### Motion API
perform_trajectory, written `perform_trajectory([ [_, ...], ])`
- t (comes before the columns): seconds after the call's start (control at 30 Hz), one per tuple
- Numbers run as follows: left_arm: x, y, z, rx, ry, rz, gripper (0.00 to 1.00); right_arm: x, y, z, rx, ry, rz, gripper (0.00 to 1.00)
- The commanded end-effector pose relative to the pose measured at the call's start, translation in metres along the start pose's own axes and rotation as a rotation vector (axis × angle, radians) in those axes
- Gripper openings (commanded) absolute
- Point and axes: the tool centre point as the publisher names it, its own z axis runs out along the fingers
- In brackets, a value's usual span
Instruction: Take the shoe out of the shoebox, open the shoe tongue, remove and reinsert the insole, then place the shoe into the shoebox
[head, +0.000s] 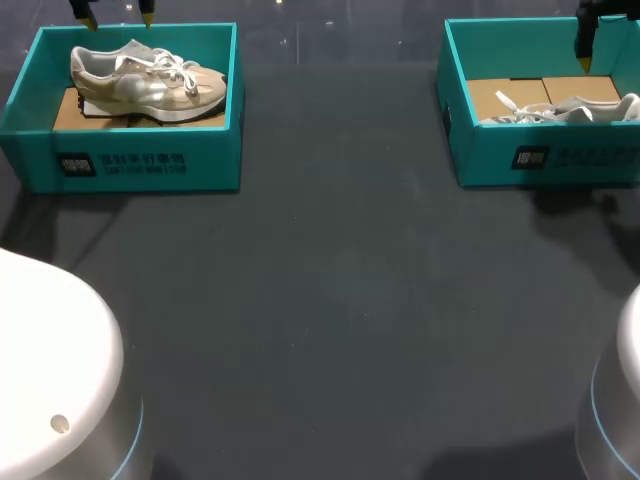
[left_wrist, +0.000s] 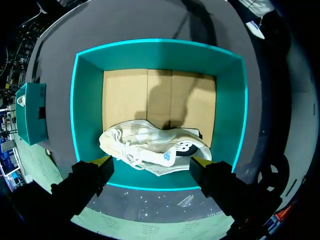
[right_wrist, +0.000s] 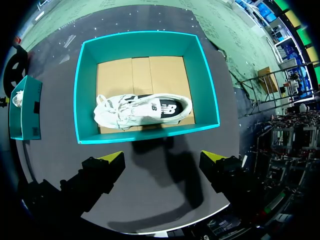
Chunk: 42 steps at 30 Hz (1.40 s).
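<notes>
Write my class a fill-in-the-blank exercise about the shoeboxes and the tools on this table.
1. On the table stand ____ shoeboxes.
2. The left shoebox holds one ____.
3. The left tool hangs above the left shoebox, fingers ____.
4. The right tool, near the right shoebox, grips ____.
Missing words: two; shoe; open; nothing.

Two shoeboxes (head: 140, 160) (head: 600, 160), two shoes (head: 150, 85) (head: 560, 112).
</notes>
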Motion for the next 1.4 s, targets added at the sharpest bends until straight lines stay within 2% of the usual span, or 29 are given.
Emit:
perform_trajectory([
  [0.03, 0.03, 0.011, 0.003, 0.012, 0.006, -0.018, 1.0, 0.0, 0.0, 0.0, 0.001, -0.002, 0.0, 1.0],
  [0.17, 0.056, 0.02, 0.009, 0.017, 0.026, 0.017, 1.0, 0.0, 0.0, 0.0, 0.001, -0.002, 0.0, 1.0],
  [0.57, 0.056, 0.02, 0.009, 0.017, 0.026, 0.017, 1.0, 0.0, 0.0, 0.0, 0.001, -0.002, 0.0, 1.0],
  [0.63, 0.055, 0.025, 0.018, 0.015, 0.048, 0.042, 1.0, 0.0, 0.0, 0.0, 0.001, -0.002, 0.0, 1.0],
  [0.77, 0.064, 0.037, 0.034, 0.02, 0.074, 0.069, 1.0, 0.0, 0.0, 0.0, 0.001, -0.002, 0.0, 1.0],
  [1.0, 0.083, 0.055, 0.041, 0.018, 0.095, 0.092, 1.0, 0.0, 0.0, 0.0, 0.001, -0.002, 0.0, 1.0],
  [1.13, 0.098, 0.06, 0.051, 0.076, 0.106, 0.111, 1.0, 0.0, 0.0, 0.0, 0.001, -0.002, 0.0, 1.0],
  [1.4, 0.098, 0.06, 0.051, 0.076, 0.106, 0.111, 1.0, 0.0, 0.0, 0.0, 0.001, -0.002, 0.0, 1.0],
])
